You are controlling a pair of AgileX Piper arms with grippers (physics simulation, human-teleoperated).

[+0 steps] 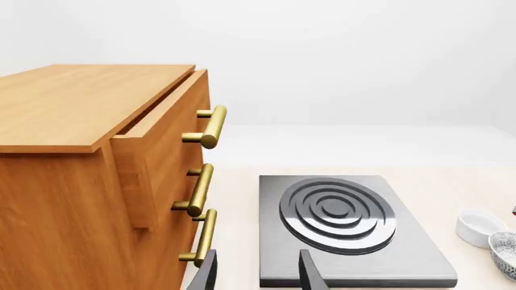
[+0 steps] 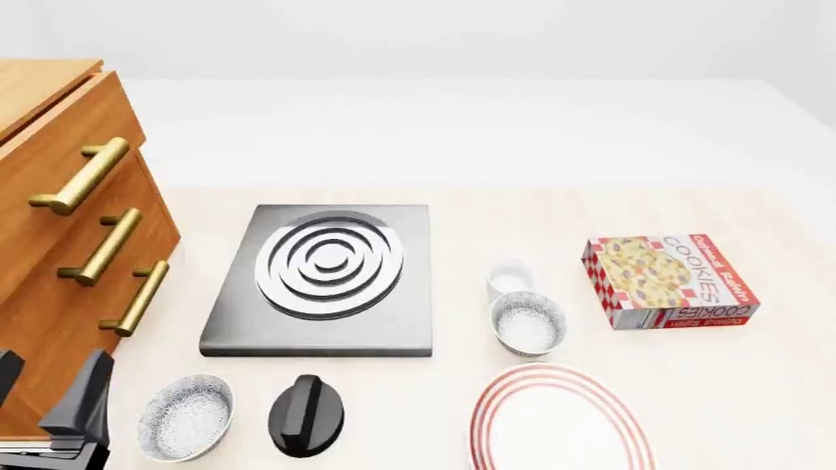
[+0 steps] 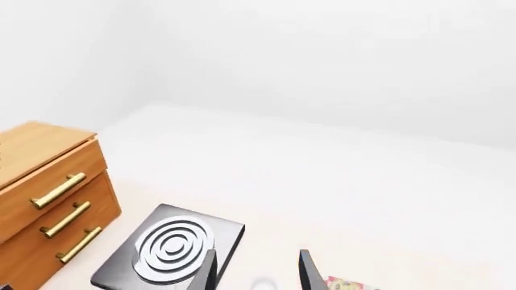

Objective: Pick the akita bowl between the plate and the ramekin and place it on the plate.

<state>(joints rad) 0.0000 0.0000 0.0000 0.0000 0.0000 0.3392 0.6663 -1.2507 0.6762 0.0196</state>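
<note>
Speckled round akita bowl, light-rimmed

Everything was bright and evenly lit, pretty flat, with no glare or blur anywhere. Only faint soft shadows showed under the dark grey square hob slab and the wooden drawer cabinet.

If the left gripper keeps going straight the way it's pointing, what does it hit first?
Probably the stove burner plate, which lies dead ahead between the open fingers. Depth is unclear. The drawer cabinet sits just beside that line.
</note>
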